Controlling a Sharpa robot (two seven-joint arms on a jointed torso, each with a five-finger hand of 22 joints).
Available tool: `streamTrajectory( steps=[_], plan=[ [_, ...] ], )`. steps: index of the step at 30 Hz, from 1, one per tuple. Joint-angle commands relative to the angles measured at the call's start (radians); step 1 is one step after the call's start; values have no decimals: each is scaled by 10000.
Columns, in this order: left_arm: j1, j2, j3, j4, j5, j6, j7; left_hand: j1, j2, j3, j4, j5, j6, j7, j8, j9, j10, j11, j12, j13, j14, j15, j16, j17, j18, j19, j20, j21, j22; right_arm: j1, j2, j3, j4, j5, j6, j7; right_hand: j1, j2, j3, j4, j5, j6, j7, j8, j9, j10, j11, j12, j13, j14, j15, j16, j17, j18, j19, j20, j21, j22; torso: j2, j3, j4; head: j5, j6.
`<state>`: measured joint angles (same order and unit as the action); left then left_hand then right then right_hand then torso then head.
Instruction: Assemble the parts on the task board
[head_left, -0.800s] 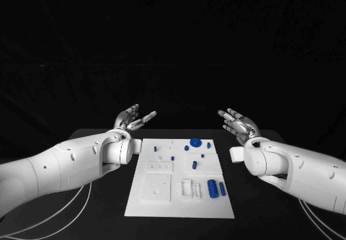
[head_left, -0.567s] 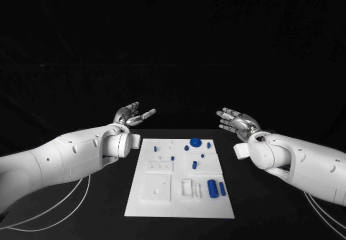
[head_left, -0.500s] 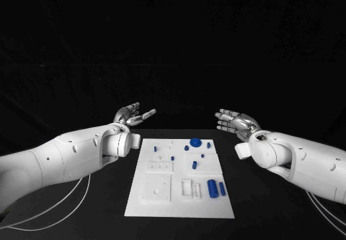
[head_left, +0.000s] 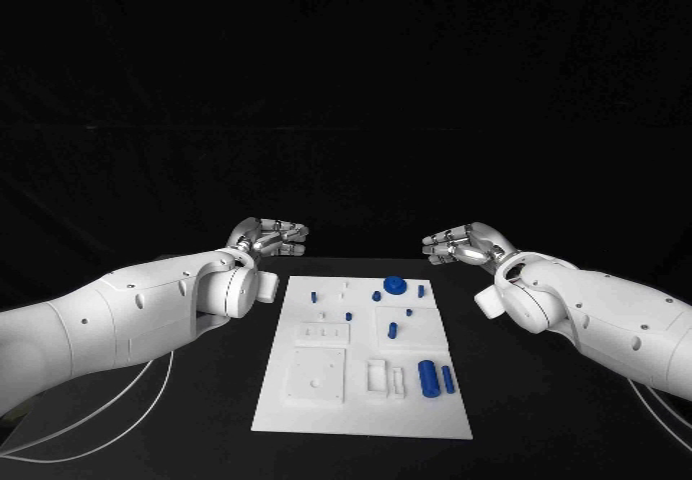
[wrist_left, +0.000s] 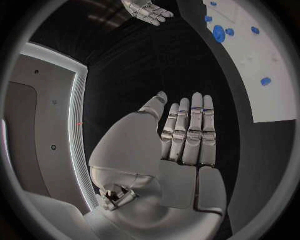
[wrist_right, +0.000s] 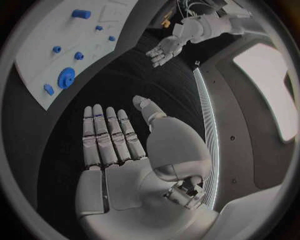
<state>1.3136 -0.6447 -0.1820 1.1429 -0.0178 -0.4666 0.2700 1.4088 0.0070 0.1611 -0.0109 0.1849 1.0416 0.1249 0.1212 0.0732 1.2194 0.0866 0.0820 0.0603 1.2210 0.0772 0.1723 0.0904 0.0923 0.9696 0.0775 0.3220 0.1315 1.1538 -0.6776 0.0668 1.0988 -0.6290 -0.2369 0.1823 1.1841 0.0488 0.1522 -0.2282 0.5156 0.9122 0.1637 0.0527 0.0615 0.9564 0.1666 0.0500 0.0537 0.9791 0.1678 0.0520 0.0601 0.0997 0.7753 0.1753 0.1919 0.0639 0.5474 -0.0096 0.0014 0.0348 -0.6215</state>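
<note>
The white task board (head_left: 361, 415) lies in the middle of the black table. Several blue parts are on it: a round knob (head_left: 394, 285) at the far end, small pegs (head_left: 391, 328) in the middle, and a thick cylinder (head_left: 428, 378) beside a slim one (head_left: 447, 378) near the right edge. My left hand (head_left: 271, 237) hovers beyond the board's far left corner, flat and holding nothing (wrist_left: 187, 135). Beyond the far right corner, my right hand (head_left: 462, 245) is likewise flat and holds nothing (wrist_right: 112, 140). The board (wrist_left: 262, 65) (wrist_right: 81, 35) and the knob (wrist_left: 219, 33) (wrist_right: 65, 77) lie off to each hand's side.
Black tabletop (head_left: 519, 420) surrounds the board on both sides. White cables (head_left: 87, 420) trail from the left arm at the near left. Each wrist view shows the opposite hand, the right hand (wrist_left: 148, 11) and the left hand (wrist_right: 164, 50), across the gap.
Both hands have tipped forward from upright, spread fingers to a lower, flatter pose. The right hand has moved slightly inward. The board and parts have not moved.
</note>
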Motion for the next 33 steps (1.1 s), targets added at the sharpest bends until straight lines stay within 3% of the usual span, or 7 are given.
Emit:
streamTrajectory(
  steps=[1, 6, 9, 11, 17, 23, 33],
  plan=[
    [12, -123, 10, 252, -524, 705, 7, 76, -24, 64, -219, 75, 230, -60, -56, -16, 563, -175, -113, 4, 377, -182, 121, 105, -302, 240, -224, 279, 140, 29, 63, 34, -39, -3187, 28, -95, -140, -321, 308, -95, -12, 1784, -371, 104, 59, 1641, -404, 78, 47, 1933, -522, 127, 96, -334, 1654, -561, -178, 50, 105, -4, 100, -38, 22],
    [23, -523, 12, 851, -715, 978, -111, -87, 75, -75, -616, -118, 642, -145, -281, 26, 786, -267, -193, 6, 854, -452, 585, 518, -594, 351, -667, 1093, 611, 154, 159, 98, 25, -5099, 171, -441, 57, -421, 230, -220, -591, 1937, -420, 115, 81, 2125, -603, 75, 58, 2937, -890, 153, 285, -344, 2614, -962, -71, 98, 256, 48, 113, -67, 150],
    [51, -718, 12, 1174, -756, 1117, -126, -190, 99, -169, -703, -207, 569, -73, -464, 3, 567, -191, -185, 8, 990, -554, 1089, 870, -609, 390, -798, 1572, 904, 238, 186, 111, 116, -5774, 218, -650, 257, -503, 141, -371, -634, 2100, -449, 125, 109, 2660, -838, 108, 81, 4072, -1322, 508, 647, -217, 3660, -1418, 494, 354, 363, 55, 94, -83, 217],
    [73, -830, 12, 1390, -773, 1352, -63, -210, 89, -193, -791, -204, 450, -26, -544, -18, 412, -164, -214, -4, 899, -579, 1485, 1156, -610, 263, -840, 1883, 1112, 301, 200, 128, 195, -6209, 450, -893, 532, -523, -55, -484, -677, 2429, -589, 180, 167, 3717, -1230, 242, 179, 5026, -1723, 879, 1069, -228, 4470, -1833, 1108, 687, 458, 59, 110, -96, 285],
    [173, -976, 15, 1746, -790, 2013, 199, -328, 20, -221, -915, -337, 43, 70, -556, -37, -141, -8, -222, -8, 485, -552, 2329, 1751, -540, -111, -813, 2616, 1600, 495, 319, 150, 267, -7185, 819, -1263, 808, -452, -343, -542, -737, 2584, -656, 107, 115, 3980, -1369, 111, 130, 5256, -2094, 2483, 3041, -458, 4729, -2453, 2782, 1969, 690, 52, 202, -150, 461],
    [346, -1072, 16, 2112, -865, 2269, 255, -474, -115, -247, -888, -418, -234, 81, -538, -27, -565, 61, -220, -5, 53, -616, 4143, 2768, -285, -172, -865, 4095, 2507, 700, 497, 156, 349, -8262, 973, -1665, 270, -618, 95, -518, -973, 2050, -618, 106, 98, 2247, -965, 108, 78, 5128, -2049, 5658, 5954, -124, 4780, -2420, 4930, 3851, 936, -2, 274, -239, 619],
    [539, -1152, 17, 2518, -1072, 2433, 163, -564, -231, -158, -719, -450, -338, -35, -533, -27, -786, 3, -229, -7, -315, -732, 5185, 2983, -125, -322, -928, 5254, 3089, 896, 691, 158, 611, -9434, 569, -2186, 654, -1027, -13, -350, -1303, 1203, -582, 96, 33, 901, -653, 86, 59, 4816, -1855, 6854, 7264, 348, 4169, -2145, 6068, 5691, 1181, -25, 353, -258, 724]
  ],
)
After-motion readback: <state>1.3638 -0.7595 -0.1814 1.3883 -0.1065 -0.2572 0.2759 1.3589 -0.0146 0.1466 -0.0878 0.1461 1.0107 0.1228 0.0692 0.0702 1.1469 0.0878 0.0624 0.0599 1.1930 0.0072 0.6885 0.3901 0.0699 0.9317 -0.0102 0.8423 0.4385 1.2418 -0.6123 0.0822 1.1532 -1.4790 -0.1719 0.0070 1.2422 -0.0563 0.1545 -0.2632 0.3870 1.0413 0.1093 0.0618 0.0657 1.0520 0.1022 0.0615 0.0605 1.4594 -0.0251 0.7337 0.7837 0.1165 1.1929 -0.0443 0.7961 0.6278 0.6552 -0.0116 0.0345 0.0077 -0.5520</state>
